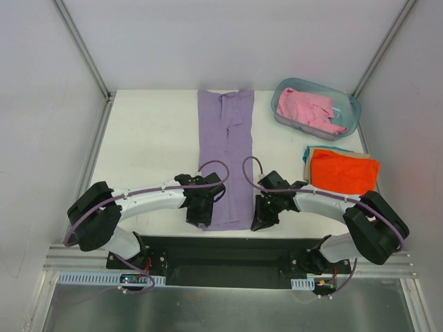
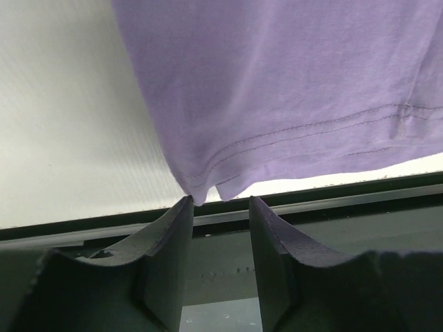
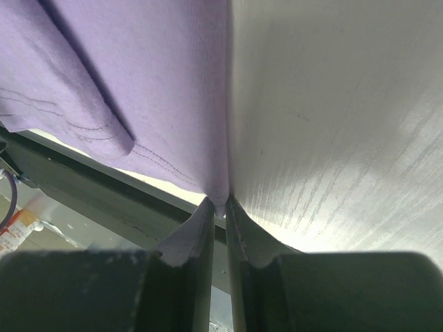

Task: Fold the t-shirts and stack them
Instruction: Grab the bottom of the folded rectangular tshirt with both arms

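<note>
You have the lavender t-shirt (image 1: 226, 155) lying as 1 long strip from the table's (image 1: 149, 138) near edge to its far edge, the right tool (image 3: 223, 207) clenched on its near-right hem corner and the left tool (image 2: 220, 206) parted and empty just beside the near-left corner.

The lavender-purple soft cloth t-shirt (image 1: 226, 155) is plain, its hem stitching darker. At two o'clock, a plain pink cloth shirt (image 1: 308, 109) in a translucent blue-green plastic tub (image 1: 351, 105); at three, a bright orange folded shirt (image 1: 344, 171) over a teal folded shirt (image 1: 306, 156).
</note>
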`<action>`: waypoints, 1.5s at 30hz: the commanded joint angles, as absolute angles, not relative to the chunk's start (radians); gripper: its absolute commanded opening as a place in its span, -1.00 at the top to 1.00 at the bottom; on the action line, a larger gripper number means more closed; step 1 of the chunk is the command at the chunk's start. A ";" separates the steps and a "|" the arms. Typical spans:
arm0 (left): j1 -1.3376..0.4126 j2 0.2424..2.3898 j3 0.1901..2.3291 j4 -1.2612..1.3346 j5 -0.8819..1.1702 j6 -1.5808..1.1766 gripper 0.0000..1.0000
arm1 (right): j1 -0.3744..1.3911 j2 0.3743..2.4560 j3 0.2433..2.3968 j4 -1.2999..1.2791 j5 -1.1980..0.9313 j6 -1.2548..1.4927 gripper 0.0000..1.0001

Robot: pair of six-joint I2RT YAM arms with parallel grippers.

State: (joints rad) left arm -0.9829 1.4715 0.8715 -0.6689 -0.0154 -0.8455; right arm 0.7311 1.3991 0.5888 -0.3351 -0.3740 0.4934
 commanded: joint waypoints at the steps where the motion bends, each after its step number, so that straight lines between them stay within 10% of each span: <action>1: -0.991 1.463 0.894 -0.663 0.028 -0.845 0.22 | 0.739 1.407 0.574 -0.377 -0.318 0.471 0.70; 11: -0.992 1.572 0.903 -0.658 0.055 -0.813 0.29 | 0.738 1.420 0.574 -0.379 -0.319 0.468 0.70; 19: -0.992 1.523 0.873 -0.666 0.023 -0.834 1.00 | 0.739 1.419 0.571 -0.394 -0.304 0.471 0.71; 45: -0.966 1.125 0.537 -0.558 0.023 -1.069 1.00 | 0.867 1.238 0.523 -0.399 -0.356 0.426 0.99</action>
State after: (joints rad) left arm -0.9733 1.2346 0.5957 -0.5373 -0.0040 -1.0275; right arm 0.8078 1.3178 0.5415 -0.3305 -0.3649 0.4496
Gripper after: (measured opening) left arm 0.007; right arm 0.019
